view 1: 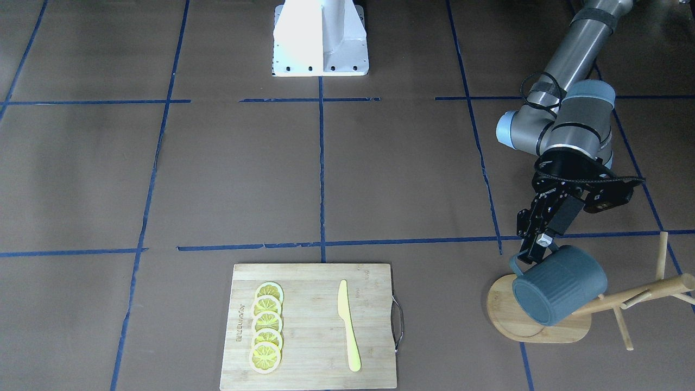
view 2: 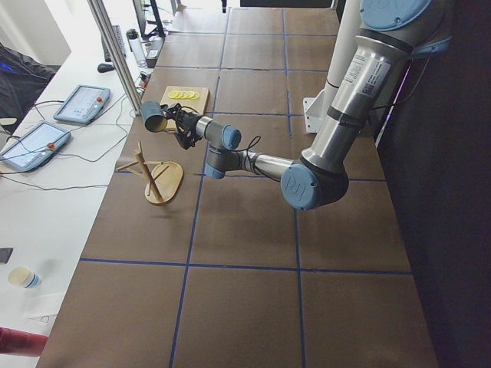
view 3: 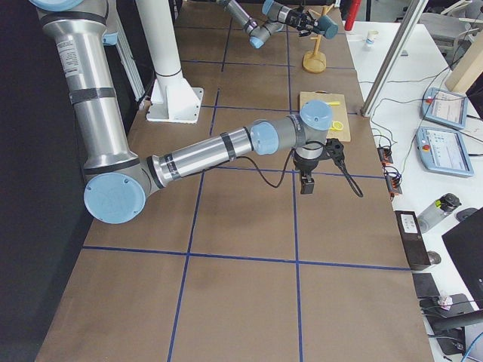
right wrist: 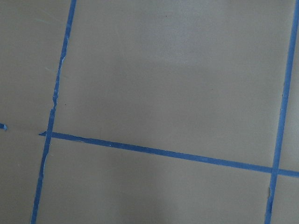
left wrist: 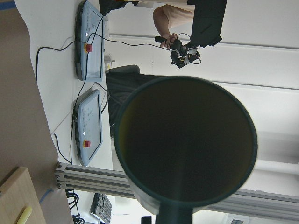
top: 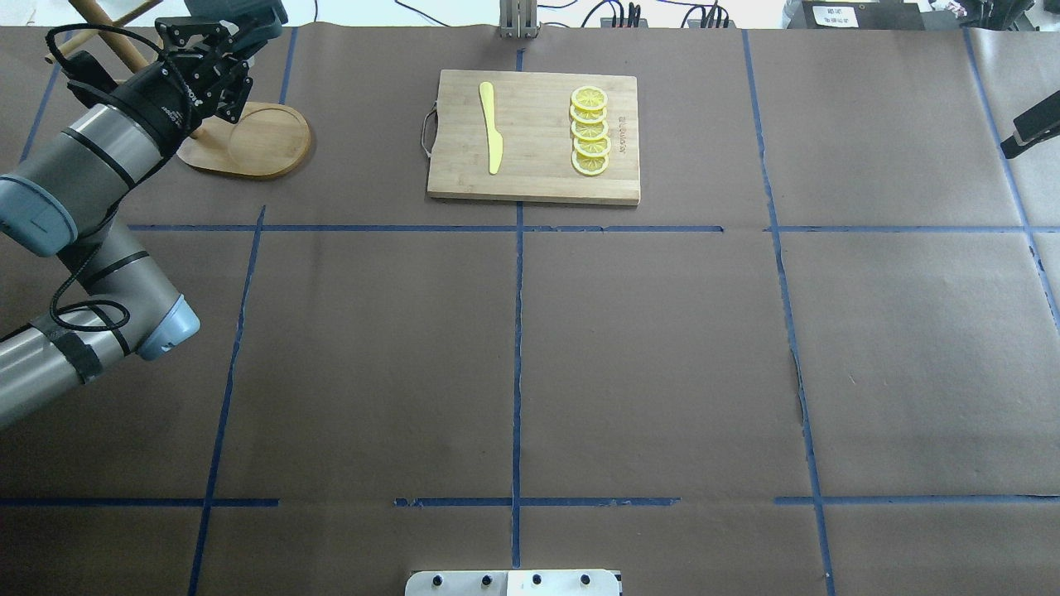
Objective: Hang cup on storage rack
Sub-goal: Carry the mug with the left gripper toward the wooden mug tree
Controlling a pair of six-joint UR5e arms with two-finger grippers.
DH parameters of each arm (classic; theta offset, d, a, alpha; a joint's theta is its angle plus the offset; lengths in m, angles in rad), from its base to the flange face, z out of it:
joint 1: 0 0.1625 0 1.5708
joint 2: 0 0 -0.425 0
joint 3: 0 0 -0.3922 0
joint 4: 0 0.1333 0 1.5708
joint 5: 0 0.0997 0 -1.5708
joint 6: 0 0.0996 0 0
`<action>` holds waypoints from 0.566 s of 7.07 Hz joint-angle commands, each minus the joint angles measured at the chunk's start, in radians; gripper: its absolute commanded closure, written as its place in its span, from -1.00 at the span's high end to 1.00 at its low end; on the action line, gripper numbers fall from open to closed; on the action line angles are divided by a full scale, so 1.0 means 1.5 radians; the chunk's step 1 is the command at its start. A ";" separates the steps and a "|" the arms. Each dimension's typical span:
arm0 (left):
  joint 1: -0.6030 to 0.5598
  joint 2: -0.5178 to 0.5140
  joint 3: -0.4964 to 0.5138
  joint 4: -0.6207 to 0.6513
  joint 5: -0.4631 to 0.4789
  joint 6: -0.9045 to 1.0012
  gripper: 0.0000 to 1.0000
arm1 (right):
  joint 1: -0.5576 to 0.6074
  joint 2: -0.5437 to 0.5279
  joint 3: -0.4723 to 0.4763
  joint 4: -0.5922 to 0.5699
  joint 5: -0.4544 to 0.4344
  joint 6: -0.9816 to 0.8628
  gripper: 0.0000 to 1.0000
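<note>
The dark teal-grey ribbed cup point(view 1: 559, 293) hangs tilted on its side in the air over the oval base of the wooden storage rack point(view 1: 535, 328). Its bottom faces the front camera. The rack's post point(view 1: 635, 296) and thin pegs stand just beside the cup. My left gripper point(view 1: 535, 247) is shut on the cup's loop handle from the side. In the left wrist view the cup's dark mouth point(left wrist: 184, 142) fills the middle of the frame. In the overhead view the left gripper point(top: 211, 58) is above the rack base point(top: 257, 145). My right gripper point(view 3: 306, 183) hangs over bare table; its fingers do not show clearly.
A bamboo cutting board point(view 1: 309, 358) with several lemon slices point(view 1: 267, 328) and a yellow knife point(view 1: 347, 326) lies at the table's far edge from the robot. The robot's white base point(view 1: 320, 38) is at the near edge. Operators' tablets point(view 2: 80, 103) lie beyond the table.
</note>
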State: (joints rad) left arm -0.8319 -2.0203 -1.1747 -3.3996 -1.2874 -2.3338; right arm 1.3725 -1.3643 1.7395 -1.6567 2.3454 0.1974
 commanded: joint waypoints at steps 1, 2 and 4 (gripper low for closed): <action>-0.003 -0.011 0.027 -0.003 0.004 -0.027 -1.00 | 0.000 0.000 0.000 0.000 -0.001 0.000 0.99; -0.023 -0.013 0.036 -0.001 0.005 -0.070 -1.00 | 0.001 0.000 0.000 0.000 0.000 0.000 0.99; -0.039 -0.037 0.074 0.000 0.003 -0.078 -1.00 | 0.001 0.000 0.000 0.000 0.000 0.000 0.99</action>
State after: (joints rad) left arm -0.8760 -2.0563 -1.0904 -3.4002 -1.2810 -2.4391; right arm 1.3741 -1.3638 1.7395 -1.6567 2.3453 0.1979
